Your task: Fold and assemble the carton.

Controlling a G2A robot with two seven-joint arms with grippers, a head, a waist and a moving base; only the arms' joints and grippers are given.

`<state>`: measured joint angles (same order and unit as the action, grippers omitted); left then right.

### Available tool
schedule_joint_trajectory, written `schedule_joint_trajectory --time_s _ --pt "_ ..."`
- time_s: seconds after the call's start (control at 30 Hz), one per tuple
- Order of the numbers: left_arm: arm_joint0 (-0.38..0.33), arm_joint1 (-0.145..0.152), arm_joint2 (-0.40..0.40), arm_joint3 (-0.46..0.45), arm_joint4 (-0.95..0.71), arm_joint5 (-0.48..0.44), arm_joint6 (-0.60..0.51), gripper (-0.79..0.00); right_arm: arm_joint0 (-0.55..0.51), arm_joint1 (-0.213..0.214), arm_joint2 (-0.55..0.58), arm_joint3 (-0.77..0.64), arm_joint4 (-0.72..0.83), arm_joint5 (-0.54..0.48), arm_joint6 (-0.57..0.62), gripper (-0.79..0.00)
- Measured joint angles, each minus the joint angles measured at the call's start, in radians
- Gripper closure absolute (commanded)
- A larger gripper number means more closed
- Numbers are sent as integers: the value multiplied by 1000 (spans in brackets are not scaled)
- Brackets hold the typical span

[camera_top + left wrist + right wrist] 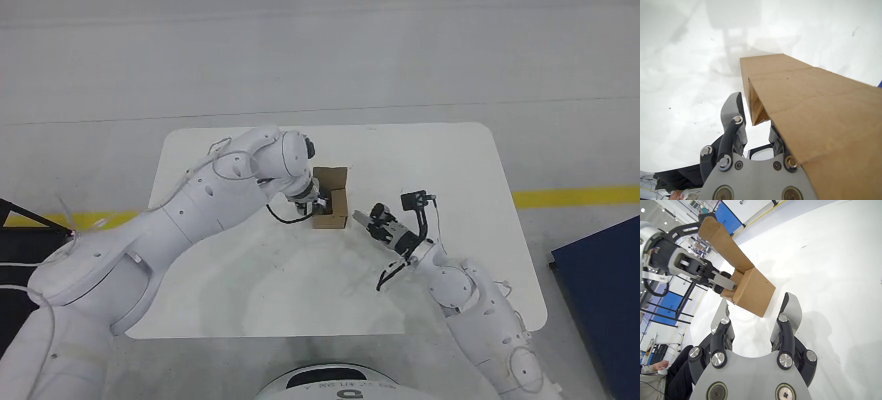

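A brown carton (331, 197) stands on the white table (450, 160) near its middle, with one long flap (723, 241) raised and its side open. My left gripper (320, 205) is at the open side, open. One of its fingers (734, 109) is outside the carton (810, 106) with a thin gap showing, and the other is hidden behind the cardboard. From the right wrist, that left gripper (723, 285) lies against the carton's (755, 294) edge flap. My right gripper (755, 299) is open, just short of the carton's near corner and holding nothing.
Bare tabletop lies on both sides of the carton and toward the far edge (330, 128). Beyond the table are a yellow floor line (575, 195) and a dark blue panel (600, 290) at the right.
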<state>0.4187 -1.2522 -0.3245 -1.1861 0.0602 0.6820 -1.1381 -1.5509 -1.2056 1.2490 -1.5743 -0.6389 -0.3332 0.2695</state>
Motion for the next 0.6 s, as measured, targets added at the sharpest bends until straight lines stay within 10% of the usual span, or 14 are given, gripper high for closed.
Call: schedule_joint_trajectory --time_s 0.33,0.6 --pt "148 180 -264 -73 -1 -68 17 -785 -8 -1 -85 -54 -367 73 -109 -594" --pt "130 152 -302 -8 -101 -79 103 -785 38 -20 -171 -30 -514 234 -87 -665"
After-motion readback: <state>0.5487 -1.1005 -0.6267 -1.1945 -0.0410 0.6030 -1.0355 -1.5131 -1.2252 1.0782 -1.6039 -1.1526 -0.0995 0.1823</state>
